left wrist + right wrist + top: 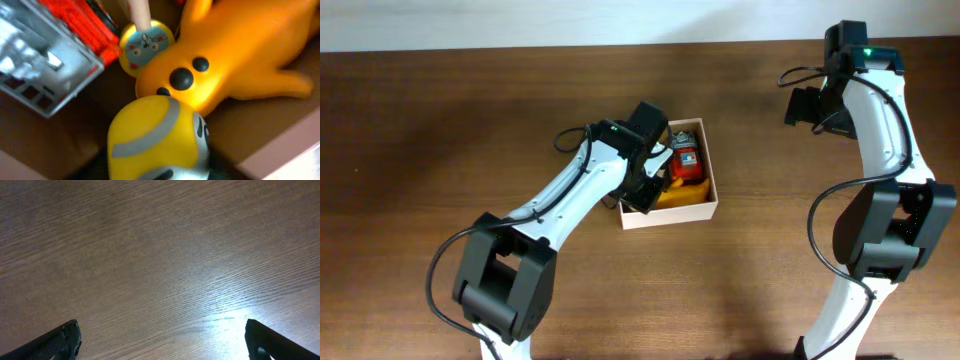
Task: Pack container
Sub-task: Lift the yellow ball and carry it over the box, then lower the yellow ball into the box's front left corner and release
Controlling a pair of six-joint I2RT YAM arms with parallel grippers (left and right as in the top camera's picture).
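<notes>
The container [670, 217] is a small white-walled box at the table's middle, with a tan floor [65, 137] and a pale wall [285, 155] in the left wrist view. Inside lie an orange animal toy [235, 55], a red and grey toy [45, 55] and a small round yellow and blue toy [145, 45]. My left gripper [650, 185] reaches into the box's left side, opening to let go of a yellow toy with a grey band [155, 135], just above the floor beside the orange toy. My right gripper [162, 340] is open and empty over bare table at the far right [805, 105].
The brown wooden table [440, 120] surrounds the box. The left arm lies across the box's left rim. The right arm stands along the right edge. A pale strip runs along the table's far edge.
</notes>
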